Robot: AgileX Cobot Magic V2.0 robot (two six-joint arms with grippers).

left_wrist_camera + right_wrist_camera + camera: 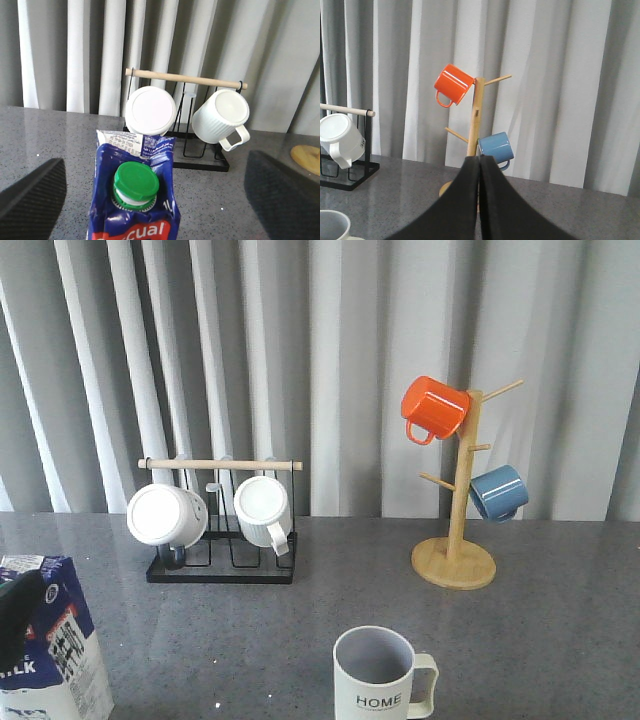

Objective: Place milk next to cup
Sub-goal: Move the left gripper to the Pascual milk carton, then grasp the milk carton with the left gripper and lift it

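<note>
Milk carton at near left of worktop, HOME cup near centre, well apart.

Milk (50, 645): tall blue-and-white gable-top carton, green round cap (135, 182) on the sloped top, red label with white "…cual" lettering below it, "MILK" partly legible on the side. Stands upright on the grey speckled worktop (300, 625). Left gripper (150, 200): jaws spread wide, one dark finger (32, 192) each side of the carton, not touching it. Cup (378, 678): cream-white, grey inside, angular handle to the right, black "HOME". Right gripper (479, 200): jaws pressed together, holding nothing. Far side: wire rack (222, 565) with white ribbed mugs (264, 512); wooden mug tree (455, 540) with orange mug (433, 408) and blue mug (498, 492).
</note>
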